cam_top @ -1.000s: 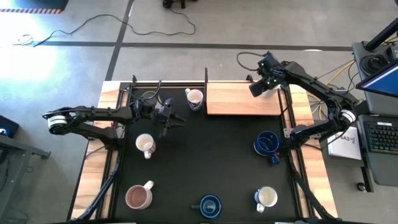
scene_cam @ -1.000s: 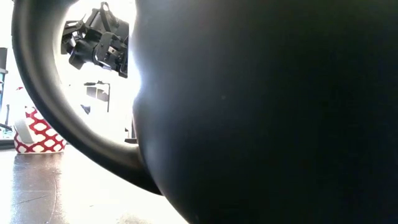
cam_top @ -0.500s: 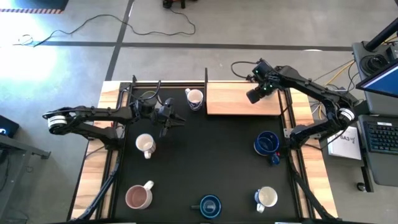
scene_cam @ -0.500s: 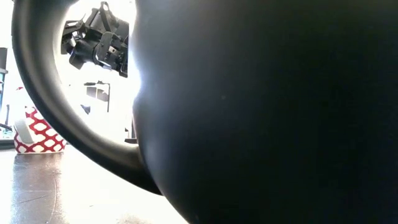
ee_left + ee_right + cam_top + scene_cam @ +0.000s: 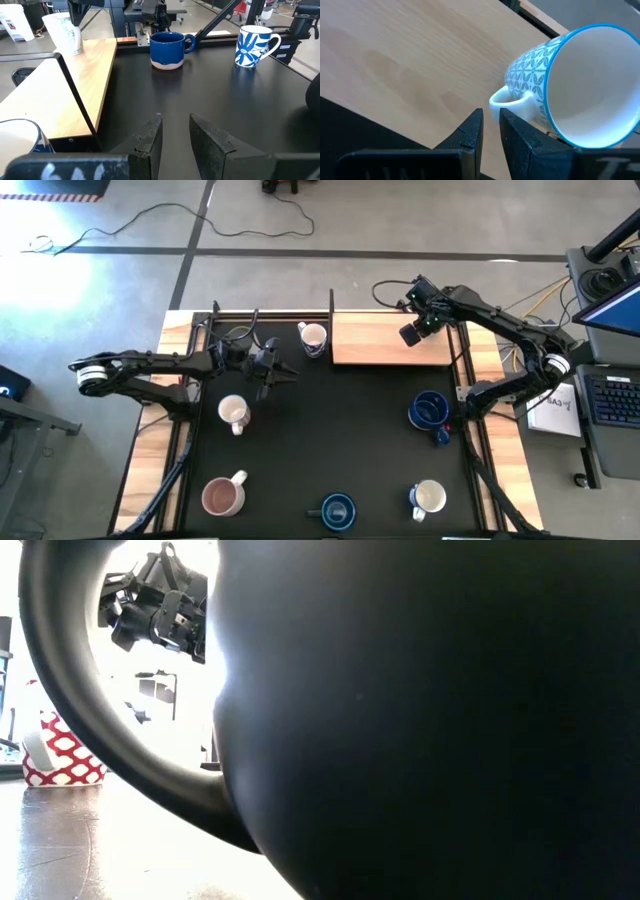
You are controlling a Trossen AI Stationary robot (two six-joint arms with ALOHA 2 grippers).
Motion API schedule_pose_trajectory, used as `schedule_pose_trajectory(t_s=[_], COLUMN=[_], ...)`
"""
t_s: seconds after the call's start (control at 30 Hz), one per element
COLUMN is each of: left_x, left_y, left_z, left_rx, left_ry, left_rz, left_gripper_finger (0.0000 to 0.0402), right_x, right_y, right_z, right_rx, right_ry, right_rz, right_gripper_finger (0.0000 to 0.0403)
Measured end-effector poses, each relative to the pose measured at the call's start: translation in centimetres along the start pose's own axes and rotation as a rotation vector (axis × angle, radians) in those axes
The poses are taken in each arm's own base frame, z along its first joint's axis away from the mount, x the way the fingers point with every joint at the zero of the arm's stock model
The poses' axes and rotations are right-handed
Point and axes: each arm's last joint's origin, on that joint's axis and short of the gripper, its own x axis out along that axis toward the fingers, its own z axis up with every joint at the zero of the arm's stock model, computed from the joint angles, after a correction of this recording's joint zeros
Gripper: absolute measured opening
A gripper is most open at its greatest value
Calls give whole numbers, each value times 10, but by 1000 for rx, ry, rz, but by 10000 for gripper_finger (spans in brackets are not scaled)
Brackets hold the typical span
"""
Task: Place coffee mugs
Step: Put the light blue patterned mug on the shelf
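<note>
The right gripper [image 5: 490, 131] hangs over the wooden board [image 5: 390, 340] at the desk's far right, jaws open just above the handle of a patterned mug [image 5: 570, 85] standing upright, mouth facing away from the board.

Table [image 5: 150, 470] with black mat [image 5: 330, 440] and wooden board [image 5: 385, 340]. Six mugs on the mat: white mug [image 5: 312, 337] just beside the board; the others farther away, near the mat's edges.

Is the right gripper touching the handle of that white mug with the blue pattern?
Not touching. The right wrist view shows the right gripper open just above the patterned white mug's handle.
</note>
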Motion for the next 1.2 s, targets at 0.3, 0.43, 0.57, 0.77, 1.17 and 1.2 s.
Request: schedule_pose_trajectory(t_s=[0.3,0.43,0.57,0.77,1.17,1.2], left_x=[0,0,0,0,0,0], left_y=[0,0,0,0,0,0], left_z=[0,0,0,0,0,0], left_rx=[0,0,0,-8,-3,-2], left_ry=[0,-1,0,0,0,-2], left_rz=[0,0,0,0,1,1], left_gripper_finger=[80,80,80,80,80,80], right_x=[0,0,0,-7,-5,-4], right_y=[-3,-4,-4,-5,-5,-6], right_z=[0,1,1,2,-13,-13], right_rx=[-6,-8,-7,-9,27,24], right_ry=[-14,-19,-21,-12,137,135], right_rz=[-95,-115,-113,-105,-75,-98], right_gripper_finger=[52,52,52,52,52,52])
